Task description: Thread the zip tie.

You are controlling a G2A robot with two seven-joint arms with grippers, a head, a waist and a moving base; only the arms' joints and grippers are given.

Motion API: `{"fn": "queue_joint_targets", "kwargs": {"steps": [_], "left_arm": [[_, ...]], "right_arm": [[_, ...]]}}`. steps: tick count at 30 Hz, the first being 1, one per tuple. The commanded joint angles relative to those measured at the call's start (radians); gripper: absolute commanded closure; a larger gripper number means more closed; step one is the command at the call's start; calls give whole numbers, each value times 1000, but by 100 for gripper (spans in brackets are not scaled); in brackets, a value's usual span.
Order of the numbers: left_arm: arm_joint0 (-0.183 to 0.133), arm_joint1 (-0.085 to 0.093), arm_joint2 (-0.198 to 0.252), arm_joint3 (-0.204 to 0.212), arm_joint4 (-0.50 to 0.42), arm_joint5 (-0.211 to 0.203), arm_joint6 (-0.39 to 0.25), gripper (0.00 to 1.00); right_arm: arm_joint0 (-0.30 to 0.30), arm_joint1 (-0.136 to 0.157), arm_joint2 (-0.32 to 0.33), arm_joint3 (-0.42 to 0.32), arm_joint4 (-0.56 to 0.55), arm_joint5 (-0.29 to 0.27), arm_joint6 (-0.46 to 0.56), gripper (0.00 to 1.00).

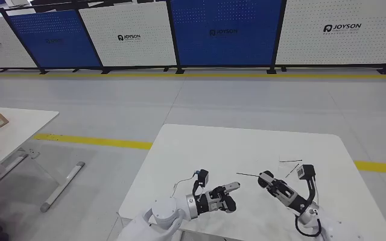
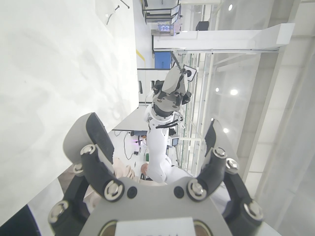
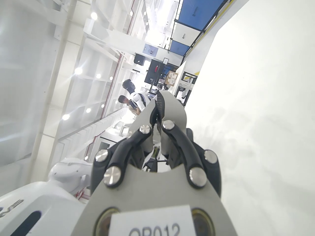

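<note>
Left gripper (image 2: 152, 124): fingers spread wide apart with nothing between them, well above the near part of the table (image 1: 199, 144), at 8 o'clock from the right gripper.
Right gripper (image 3: 157, 99): fingers pressed together, clamped on one end of the zip tie, well above the table and near the left gripper without touching it.
Zip tie (image 1: 248, 175): a thin black strip sticking out of the right gripper toward 9 o'clock; its free end hangs above the left gripper's fingertips in the top view, clear of them.
Near spare tie (image 1: 292, 172): lies flat on the table at 2 o'clock from the right gripper, slanted, close to that arm's wrist.
Far spare tie (image 1: 290, 161): lies flat at 1 o'clock from the right gripper, just beyond the near one and apart from it.
Floor (image 1: 253, 96): grey, with a yellow line passing behind the table.
Panels (image 1: 226, 33): blue and white boards standing in a row at 12 o'clock.
</note>
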Motion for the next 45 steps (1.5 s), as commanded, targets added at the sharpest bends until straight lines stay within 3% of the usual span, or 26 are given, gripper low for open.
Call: {"fn": "queue_joint_targets", "kwargs": {"steps": [1, 12, 16, 21, 33, 38, 39, 40, 43, 45], "left_arm": [[-15, -6, 21, 14, -17, -14, 26, 0], [-15, -7, 22, 11, -29, -19, 30, 0], [-29, -17, 28, 28, -115, -53, 78, 0], [-67, -33, 54, 82, -114, -116, 190, 0], [-70, -34, 64, 86, -90, -112, 196, 0], [-84, -36, 86, 116, -59, -138, 175, 0], [-85, -37, 88, 120, -63, -145, 168, 29], [-88, -37, 87, 129, -71, -151, 159, 50], [-95, -38, 84, 141, -80, -167, 150, 76], [-98, -39, 87, 150, -69, -188, 151, 81]], "right_arm": [[7, -2, -11, 5, -3, 6, -7, 100], [4, -3, -18, -1, 0, 7, -2, 100], [1, -4, -36, -9, -14, 0, 26, 100], [7, -6, -50, -10, -53, 28, 18, 100], [7, -6, -50, -10, -53, 28, 18, 100], [7, -6, -50, -10, -53, 28, 18, 100], [7, -6, -50, -10, -53, 28, 18, 100], [7, -6, -50, -10, -53, 28, 18, 100], [7, -6, -50, -10, -53, 28, 18, 100], [7, -6, -50, -10, -53, 28, 18, 100]]}}
